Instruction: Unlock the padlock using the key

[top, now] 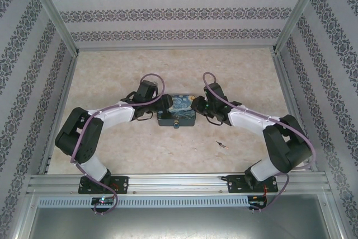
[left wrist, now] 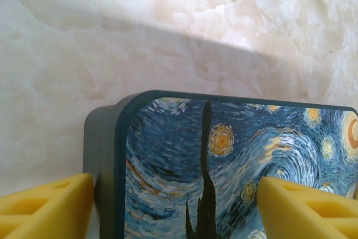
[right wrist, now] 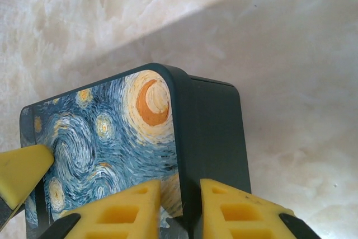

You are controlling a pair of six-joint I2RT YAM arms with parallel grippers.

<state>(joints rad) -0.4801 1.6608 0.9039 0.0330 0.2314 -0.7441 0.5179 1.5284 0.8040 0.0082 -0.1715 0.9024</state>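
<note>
While two arms meet at one blue-and-yellow painted case, the left gripper straddles its left end with jaws spread wide, and the right gripper is opening at its right rim. One padlock, a tiny bluish-grey nub, sits against the case's near side. One key, a thin sliver, lies apart, nearer and right of the case.

Overhead looks down — wrist cameras close, sharing the case.
</note>
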